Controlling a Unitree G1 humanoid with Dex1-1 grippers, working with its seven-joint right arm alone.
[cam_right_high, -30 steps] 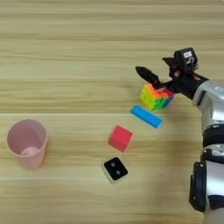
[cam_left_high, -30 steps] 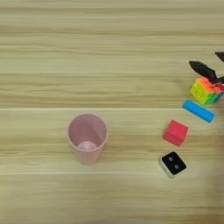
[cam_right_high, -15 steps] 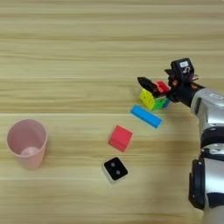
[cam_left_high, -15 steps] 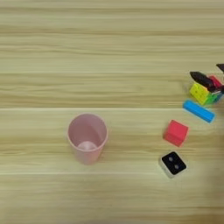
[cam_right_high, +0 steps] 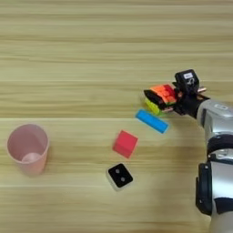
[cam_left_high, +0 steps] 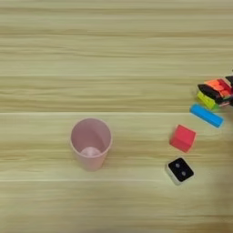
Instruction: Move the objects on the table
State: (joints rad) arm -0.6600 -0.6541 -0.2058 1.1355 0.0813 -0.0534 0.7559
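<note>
Now the jaws of the right gripper (cam_right_high: 159,98) are open around the puzzle cube (cam_right_high: 160,96), near the table's (cam_right_high: 91,54) right side, just above the blue bar (cam_right_high: 152,121). Shut them tight and lift straight up (don't bump the bar).

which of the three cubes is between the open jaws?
The multicoloured puzzle cube, far right, between the open jaws of the right gripper. The red cube and the small black-faced cube sit free on the table.
</note>
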